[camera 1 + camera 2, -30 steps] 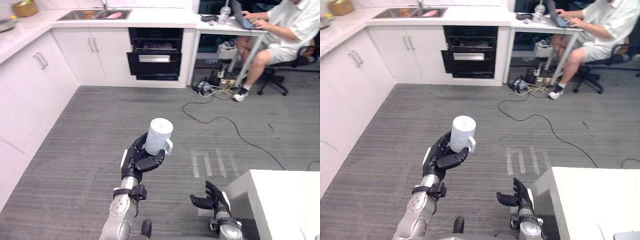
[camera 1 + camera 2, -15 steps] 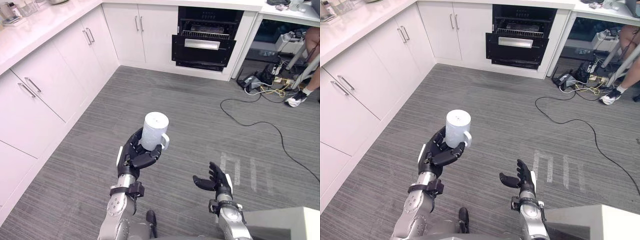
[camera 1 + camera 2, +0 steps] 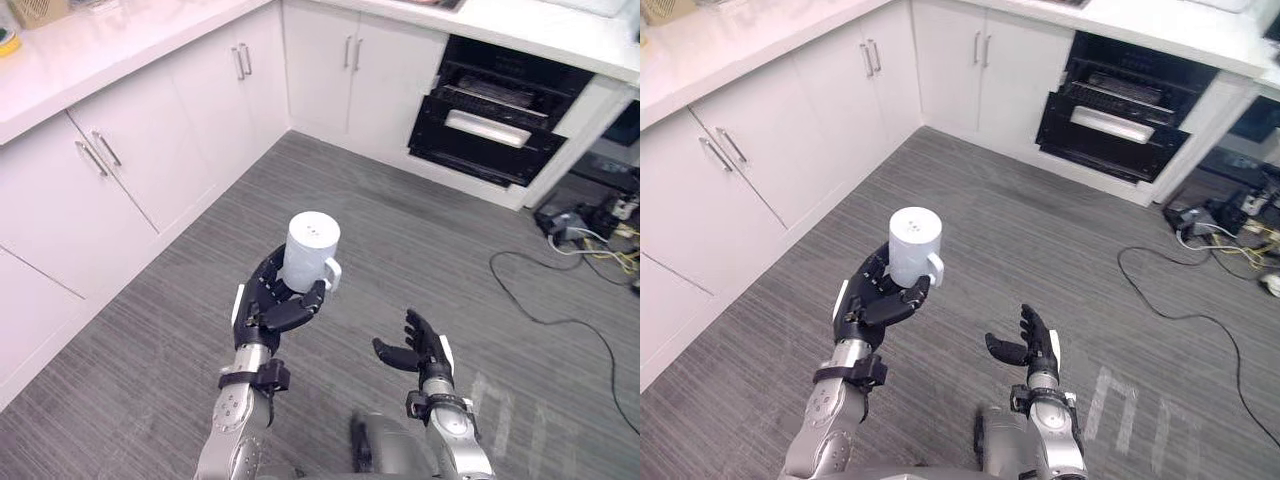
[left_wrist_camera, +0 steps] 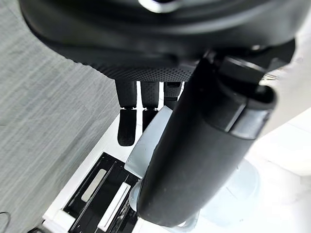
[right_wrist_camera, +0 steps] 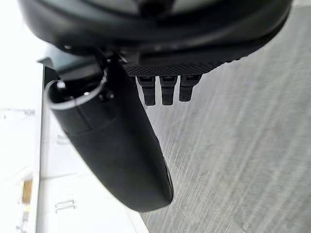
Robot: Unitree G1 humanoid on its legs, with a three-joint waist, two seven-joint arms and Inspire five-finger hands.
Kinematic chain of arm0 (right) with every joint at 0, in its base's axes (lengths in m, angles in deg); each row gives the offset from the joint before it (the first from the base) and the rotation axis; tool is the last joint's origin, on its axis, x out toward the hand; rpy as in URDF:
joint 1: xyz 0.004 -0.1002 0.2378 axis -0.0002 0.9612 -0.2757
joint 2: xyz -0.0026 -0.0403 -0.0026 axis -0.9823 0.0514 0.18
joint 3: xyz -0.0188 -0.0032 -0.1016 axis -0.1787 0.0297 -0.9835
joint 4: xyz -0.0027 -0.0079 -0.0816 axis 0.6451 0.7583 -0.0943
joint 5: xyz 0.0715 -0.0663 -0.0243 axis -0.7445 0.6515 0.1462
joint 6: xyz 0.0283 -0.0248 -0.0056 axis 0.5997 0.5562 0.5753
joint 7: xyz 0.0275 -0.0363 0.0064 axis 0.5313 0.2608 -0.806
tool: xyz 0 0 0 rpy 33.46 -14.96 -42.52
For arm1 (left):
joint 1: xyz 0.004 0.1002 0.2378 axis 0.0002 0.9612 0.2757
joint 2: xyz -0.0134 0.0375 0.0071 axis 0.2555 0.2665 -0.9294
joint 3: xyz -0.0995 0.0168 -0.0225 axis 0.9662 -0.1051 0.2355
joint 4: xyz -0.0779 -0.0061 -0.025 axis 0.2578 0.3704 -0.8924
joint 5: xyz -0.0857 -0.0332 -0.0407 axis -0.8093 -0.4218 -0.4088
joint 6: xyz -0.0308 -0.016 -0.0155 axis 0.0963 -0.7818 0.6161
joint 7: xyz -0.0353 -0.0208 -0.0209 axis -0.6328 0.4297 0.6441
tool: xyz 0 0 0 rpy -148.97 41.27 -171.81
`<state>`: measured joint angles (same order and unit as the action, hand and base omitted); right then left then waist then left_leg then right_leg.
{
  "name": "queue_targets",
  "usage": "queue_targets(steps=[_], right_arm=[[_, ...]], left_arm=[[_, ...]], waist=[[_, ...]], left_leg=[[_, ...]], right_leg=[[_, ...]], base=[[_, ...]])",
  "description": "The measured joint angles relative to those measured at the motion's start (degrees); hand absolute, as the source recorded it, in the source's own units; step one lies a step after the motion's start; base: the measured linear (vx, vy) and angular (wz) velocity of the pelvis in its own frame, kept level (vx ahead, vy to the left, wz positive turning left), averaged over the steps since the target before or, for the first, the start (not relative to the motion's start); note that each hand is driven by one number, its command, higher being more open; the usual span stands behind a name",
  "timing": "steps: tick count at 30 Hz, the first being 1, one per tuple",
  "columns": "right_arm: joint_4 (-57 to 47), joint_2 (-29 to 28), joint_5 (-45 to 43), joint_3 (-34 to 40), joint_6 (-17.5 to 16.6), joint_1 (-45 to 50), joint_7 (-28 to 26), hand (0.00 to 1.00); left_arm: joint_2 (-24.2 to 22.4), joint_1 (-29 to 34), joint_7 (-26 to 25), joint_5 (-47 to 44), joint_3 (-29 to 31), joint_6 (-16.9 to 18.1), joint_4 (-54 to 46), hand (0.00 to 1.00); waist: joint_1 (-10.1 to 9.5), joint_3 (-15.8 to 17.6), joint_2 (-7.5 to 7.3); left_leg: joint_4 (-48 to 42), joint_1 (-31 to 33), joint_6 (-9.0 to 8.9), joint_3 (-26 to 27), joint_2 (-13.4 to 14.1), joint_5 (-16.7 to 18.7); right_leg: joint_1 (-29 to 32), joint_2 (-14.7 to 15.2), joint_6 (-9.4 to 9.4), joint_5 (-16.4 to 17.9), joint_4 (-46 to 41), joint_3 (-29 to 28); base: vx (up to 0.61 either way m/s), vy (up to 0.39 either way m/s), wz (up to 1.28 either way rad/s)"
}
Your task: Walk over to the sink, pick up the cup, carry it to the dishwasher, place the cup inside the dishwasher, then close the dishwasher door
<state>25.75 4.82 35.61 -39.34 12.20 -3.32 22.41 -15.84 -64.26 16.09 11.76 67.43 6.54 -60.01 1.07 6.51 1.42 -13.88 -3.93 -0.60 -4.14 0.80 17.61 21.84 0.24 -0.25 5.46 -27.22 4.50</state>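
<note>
Pickup leg judged done: you had the cup off the sink and up in the left hand, carried over open floor with nothing under it. The cup sat upright on the palm with what looked like its closed end uppermost, handle turned toward the right hand's side. Left hand clamped on it: fingers curled round the far wall, thumb wrapped across the near side below the handle; the left wrist view showed the thumb pressed along the pale cup body and the fingers closing past it. The grip looked secure, no tilt to note. Right hand hung low beside the left and apart from it, fingers spread and relaxed, thumb out, holding nothing and touching nothing. The dishwasher stood well ahead of the left hand and off toward the right hand's side, its dark front part open with a rack showing inside. White cabinets ran along the far side of the left hand. By my reckoning you were mid-carry. Left to do: close the distance to the dishwasher, set the cup inside, let go, shut the door.
</note>
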Motion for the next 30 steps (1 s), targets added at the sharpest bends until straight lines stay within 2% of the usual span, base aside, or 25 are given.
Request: queue_targets(steps=[1, 2, 3, 4, 5, 7, 8, 9, 12, 13, 14, 16, 17, 18, 19, 20, 21, 22, 23, 25, 26, 28, 30], right_arm=[[-0.1, 0.1, 0.0, 0.1, 0.2, 0.2, 0.0, 0.9], [-1.0, 0.1, 0.0, 0.0, 0.4, 1.2, 0.0, 0.9], [-3.7, 0.1, 0.0, -0.7, 0.4, 3.8, 0.0, 0.9], [-6.9, 0.2, 0.0, -1.9, 0.3, 5.8, 0.3, 0.9], [-8.6, 0.1, -0.1, -2.5, 0.0, 6.3, 0.4, 0.9], [-11.2, -0.3, -0.2, -3.4, -0.5, 6.0, 0.6, 0.9], [-12.3, -0.5, -0.2, -3.7, -0.6, 5.5, 0.8, 0.9], [-12.7, -0.8, -0.2, -3.8, -0.6, 5.1, 1.0, 0.9], [-12.5, -1.1, -0.2, -3.1, -1.0, 4.0, 1.3, 0.9], [-11.7, -0.8, -0.2, -2.2, -1.1, 3.7, 1.3, 0.9], [-7.9, -0.9, -0.2, -1.5, -1.0, 2.6, 1.5, 0.9], [-5.9, -1.3, -0.2, -1.5, -0.2, 2.4, 1.5, 0.9], [-5.8, -1.3, -0.2, -1.5, 0.1, 2.5, 1.4, 0.9], [-6.1, -1.6, -0.1, -1.4, 0.1, 2.2, 1.2, 0.9], [-6.1, -2.0, 0.0, -1.5, 0.1, 2.0, 1.0, 0.9], [-6.1, -2.4, 0.0, -1.5, 0.1, 1.9, 0.9, 0.9], [-6.1, -3.3, 0.0, -1.5, 0.1, 2.2, 0.9, 0.9], [-6.2, -3.8, 0.0, -1.7, 0.1, 2.7, 0.7, 0.9], [-6.2, -4.0, 0.0, -1.8, 0.1, 2.9, 0.6, 0.9], [-7.4, -4.4, 0.0, -2.6, 0.1, 3.3, 0.2, 0.9], [-8.6, -4.6, 0.0, -3.1, 0.1, 3.3, 0.2, 0.9], [-9.1, -5.0, 0.0, -3.3, 0.0, 3.2, 0.0, 0.9], [-8.4, -4.4, 0.0, -3.4, 0.0, 3.1, -0.1, 0.9]], left_arm=[[-0.6, 0.4, 0.0, 0.0, 0.0, -0.1, 0.4, 0.3], [-1.4, 0.8, 0.0, 0.0, 0.1, -0.3, 1.0, 0.3], [-2.4, 1.9, 0.1, 0.0, 0.2, -0.4, 1.1, 0.3], [-2.7, 3.1, 0.5, 0.0, 0.4, -0.3, 0.1, 0.3], [-3.1, 4.0, 0.9, 0.0, 0.8, -0.2, -1.1, 0.3], [-3.3, 4.1, 1.2, -0.1, 1.5, -0.1, -2.8, 0.3], [-3.5, 4.1, 1.3, -0.1, 2.2, 0.0, -3.5, 0.3], [-3.6, 4.1, 1.3, -0.1, 2.7, 0.0, -3.6, 0.3], [-3.6, 4.1, 1.4, 0.0, 3.4, 0.0, -3.6, 0.3], [-3.7, 4.2, 1.4, 0.0, 3.4, 0.0, -3.5, 0.3], [-3.4, 4.4, 1.4, 0.0, 3.4, -0.1, -3.1, 0.3], [-2.7, 4.3, 1.1, 0.0, 3.5, -0.1, -3.1, 0.3], [-2.7, 4.2, 1.1, 0.0, 3.5, -0.1, -3.1, 0.3], [-2.1, 4.2, 0.9, 0.0, 3.5, -0.2, -3.2, 0.3], [-1.6, 4.2, 0.9, 0.0, 3.5, -0.2, -3.3, 0.3], [-1.1, 4.1, 0.9, 0.1, 3.3, -0.2, -3.4, 0.3], [-0.7, 4.0, 0.9, 0.1, 3.1, -0.4, -3.5, 0.3], [-0.9, 4.0, 0.7, 0.1, 2.8, -0.4, -3.6, 0.3], [-1.0, 4.0, 0.7, 0.1, 2.7, -0.4, -3.9, 0.3], [-1.0, 4.0, 0.7, 0.1, 1.8, -0.2, -6.4, 0.3], [-1.1, 3.9, 0.8, 0.1, 1.6, 0.2, -8.0, 0.3], [-1.0, 3.3, 0.8, 0.1, 1.1, 1.1, -8.2, 0.3], [-0.9, 2.6, 0.8, 0.1, 0.8, 1.3, -6.8, 0.3]], waist=[[0.41, 0.2, 0.39], [0.67, 0.4, 0.78], [0.4, 0.6, 1.42], [-0.47, 0.5, 1.79], [-1.33, 0.4, 1.99], [-3.18, 0.2, 2.32], [-4.28, 0.3, 2.24], [-4.82, 0.4, 2.01], [-5.53, 0.7, 1.4], [-5.48, 0.3, 2.18], [-5.4, -0.1, 1.58], [-4.71, -0.6, -0.47], [-5.04, -0.7, -0.72], [-5.23, -0.4, -1.2], [-5.21, -0.1, -1.78], [-5.08, 0.1, -2.07], [-4.16, 0.1, -2.2], [-4.04, 0.2, -2.19], [-3.91, 0.2, -2.16], [-3.32, 0.1, -2.13], [-2.89, 0.0, -2.14], [-2.54, -0.4, -2.6], [-1.66, -1.3, -3.73]], left_leg=[[-2.4, -0.3, -1.25, 0.2, 0.6, -1.0], [-8.5, 0.5, -2.58, 0.3, 0.8, -2.0], [-22.9, 4.2, -3.07, 1.4, 1.6, -6.0], [-37.9, 10.0, -3.05, 4.2, 4.0, -10.8], [-45.5, 13.8, -2.37, 6.6, 6.2, -9.2], [-50.9, 20.9, -1.07, 9.7, 9.3, -5.4], [-49.0, 24.6, -0.46, 10.3, 10.1, -3.2], [-45.9, 26.8, -0.59, 10.5, 10.3, -1.7], [-26.8, 29.2, -1.72, 9.1, 7.7, -1.9], [-16.6, 29.0, -2.29, 6.6, 6.0, -6.6], [-16.1, 27.2, -1.25, 7.2, 4.6, -11.8], [-17.9, 27.2, 0.71, 8.5, 2.4, -9.5], [-20.0, 27.2, 1.65, 9.8, 2.1, -6.8], [-20.4, 25.3, 2.55, 11.9, 1.3, -4.2], [-19.6, 23.6, 2.9, 12.9, 0.8, -3.6], [-18.7, 22.1, 3.4, 13.3, 0.2, -3.1], [-17.1, 18.6, 4.02, 13.4, -0.4, -2.1], [-15.0, 14.3, 3.91, 13.9, -0.3, -1.2], [-13.7, 12.2, 3.9, 14.1, 0.0, -0.9], [-10.2, 6.6, 3.17, 14.5, 1.3, 0.4], [-9.3, 4.8, 2.7, 14.5, 2.4, 1.6], [-8.0, 2.2, 1.13, 14.7, 3.4, 2.9], [-5.8, -0.1, -1.14, 14.1, 3.2, 3.9]], right_leg=[[-1.9, -0.3, -0.72, 0.7, 0.0, 1.1], [-4.7, -0.6, -1.49, 1.2, 0.0, 2.4], [-9.8, -1.3, -2.17, 1.6, 1.1, 2.8], [-15.0, -2.2, -3.25, 2.4, 4.2, 2.2], [-18.2, -3.1, -3.57, 2.6, 6.9, 1.6], [-22.8, -3.7, -3.95, 2.9, 11.4, -0.5], [-25.0, -3.5, -4.15, 3.0, 13.5, -1.9], [-26.7, -3.1, -3.93, 3.5, 15.0, -3.0], [-30.0, 0.0, -0.32, 8.8, 15.6, -4.6], [-30.8, 0.8, 2.48, 11.6, 15.3, -5.6], [-32.0, 2.2, 2.72, 13.4, 14.6, -7.7], [-32.0, 4.9, 2.52, 13.5, 13.3, -9.7], [-31.0, 5.7, 2.62, 13.6, 10.4, -11.0], [-27.1, 6.7, 4.47, 13.2, 1.0, -11.5], [-24.9, 7.4, 6.99, 12.5, -4.8, -11.9], [-22.4, 7.8, 10.3, 10.9, -11.2, -12.4], [-17.8, 7.7, 11.97, 10.2, -22.9, -12.8], [-14.0, 7.0, 10.25, 11.1, -30.4, -11.7], [-12.4, 6.5, 9.44, 11.5, -32.5, -10.7], [-6.1, 5.8, 6.07, 13.3, -32.3, -5.6], [-2.7, 5.6, 4.62, 14.1, -28.5, -2.4], [1.2, 5.2, 4.2, 14.2, -20.6, 0.3], [2.1, 4.6, 2.91, 10.7, -7.9, 0.3]], base=[[0.58, -0.088, 0.47], [0.57, -0.11, 0.46], [0.52, -0.082, 0.29], [0.6, -0.063, -0.02], [0.48, -0.013, -0.29], [0.43, 0.033, -0.57], [0.46, 0.102, -0.63], [0.38, 0.127, -0.52], [0.39, 0.231, -0.4], [0.51, 0.375, -0.33], [0.53, 0.385, -0.26], [0.38, 0.26, -0.05], [0.56, 0.376, -0.32], [0.56, 0.363, -0.51], [0.45, 0.276, -0.47], [0.32, 0.151, -0.19], [0.37, 0.14, -0.17], [0.36, 0.118, -0.15], [0.34, 0.069, -0.25], [0.35, -0.002, -0.2], [0.33, -0.046, -0.16], [0.38, -0.104, -0.08], [0.46, -0.153, 0.24]])
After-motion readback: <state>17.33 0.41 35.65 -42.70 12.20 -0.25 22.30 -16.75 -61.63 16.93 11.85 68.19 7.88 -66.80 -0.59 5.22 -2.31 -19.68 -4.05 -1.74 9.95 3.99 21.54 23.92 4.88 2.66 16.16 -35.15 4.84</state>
